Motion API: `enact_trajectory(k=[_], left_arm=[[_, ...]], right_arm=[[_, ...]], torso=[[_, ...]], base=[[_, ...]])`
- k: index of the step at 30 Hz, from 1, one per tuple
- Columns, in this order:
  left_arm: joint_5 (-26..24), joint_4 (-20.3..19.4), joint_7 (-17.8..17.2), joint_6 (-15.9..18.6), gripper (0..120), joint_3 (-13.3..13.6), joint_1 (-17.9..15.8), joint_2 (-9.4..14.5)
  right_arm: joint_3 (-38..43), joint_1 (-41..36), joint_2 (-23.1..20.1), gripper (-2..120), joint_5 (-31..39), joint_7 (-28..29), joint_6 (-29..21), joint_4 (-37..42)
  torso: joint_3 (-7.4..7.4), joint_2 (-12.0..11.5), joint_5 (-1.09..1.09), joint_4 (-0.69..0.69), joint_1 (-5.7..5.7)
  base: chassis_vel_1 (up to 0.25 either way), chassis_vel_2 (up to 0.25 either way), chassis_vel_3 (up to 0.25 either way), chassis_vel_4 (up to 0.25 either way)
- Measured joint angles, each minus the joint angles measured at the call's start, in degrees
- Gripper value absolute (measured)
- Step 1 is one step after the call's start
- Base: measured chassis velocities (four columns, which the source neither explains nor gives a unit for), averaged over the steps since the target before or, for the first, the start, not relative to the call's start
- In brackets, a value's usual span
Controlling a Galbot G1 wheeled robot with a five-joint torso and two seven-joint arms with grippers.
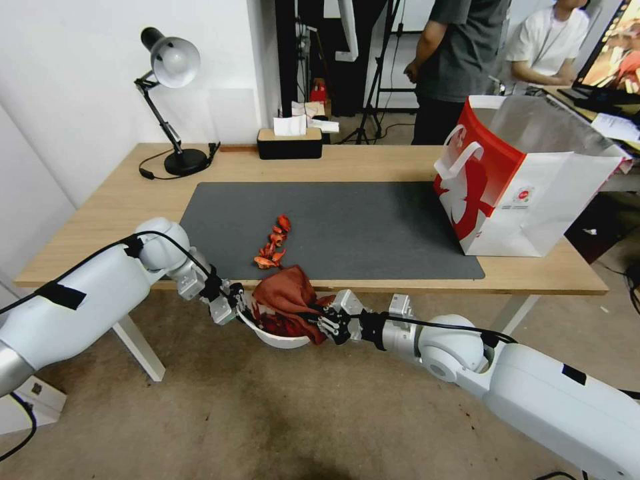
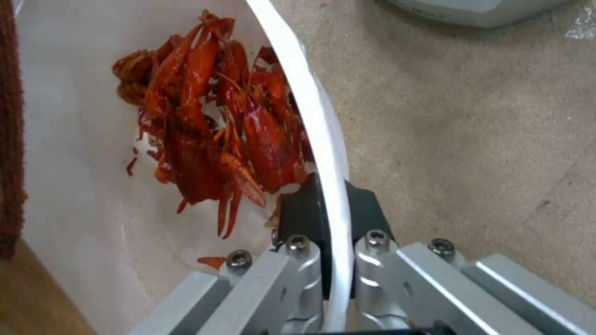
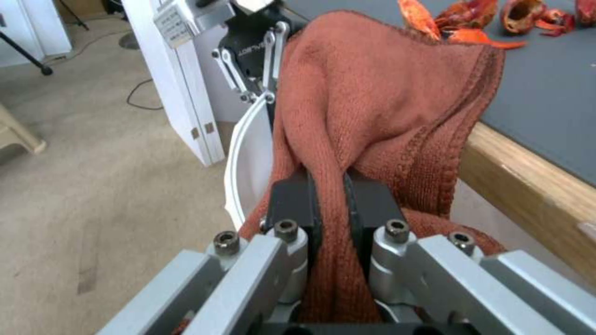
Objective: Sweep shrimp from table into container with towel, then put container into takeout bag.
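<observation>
The container (image 1: 277,337) is held just below and in front of the near edge of the table (image 1: 100,220), clamped at its rim by the left end effector (image 1: 235,308), whose fingers (image 2: 298,214) are closed on either side of the thin white wall. Part of the shrimp (image 2: 211,130) is piled inside the container against that wall. The towel (image 1: 287,297) is draped over the container and rises to the table edge, pinched between the closed pads of the right end effector (image 1: 327,323). More shrimp (image 1: 272,245) is left on the dark grey mat (image 1: 373,227) as a narrow trail, its long axis running from the mat's near edge, just behind the towel, away toward the far side of the table. The takeout bag (image 1: 527,180) stands upright and open at the right end of the table, well apart from the container. A desk lamp (image 1: 170,100) and a tissue box (image 1: 290,141) stand at the far edge.
</observation>
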Motion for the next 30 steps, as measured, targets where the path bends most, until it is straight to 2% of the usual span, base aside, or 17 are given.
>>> enact_trajectory(k=[30], left_arm=[[0.41, -0.32, -0.01, -0.17, 0, -1.44, 1.42, 0.35]], right_arm=[[3.88, -3.38, -1.59, 5, 2.27, 1.1, 0.18, 6.16]], torso=[[0.0, 0.0, -0.01, 0.0, -0.01]], base=[[0.0, 0.0, 0.0, 0.0]])
